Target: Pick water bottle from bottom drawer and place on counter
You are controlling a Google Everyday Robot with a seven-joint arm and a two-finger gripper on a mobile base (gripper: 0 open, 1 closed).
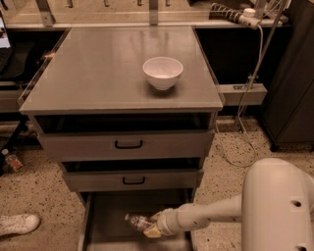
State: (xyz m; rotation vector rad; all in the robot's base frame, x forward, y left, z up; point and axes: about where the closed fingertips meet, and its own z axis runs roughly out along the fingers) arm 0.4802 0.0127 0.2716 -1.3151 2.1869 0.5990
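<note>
High front view looks down over counter (98, 73); jaws in bottom drawer (110, 213) below.

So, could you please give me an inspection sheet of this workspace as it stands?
Surface: large flat grey counter, carrying a round white bowl.
Job's things: small clear plastic water bottle is in the open grey metal bottom drawer, not yet on the counter.
Clutter: tiny red-marked bottle on the floor, left.
Gripper: gripper at the water bottle, low inside the bottom drawer.
Cables: white cable hangs from a power strip towards the floor.
Surroundings: white shoe on speckled floor; two grey drawers with black handles.
</note>
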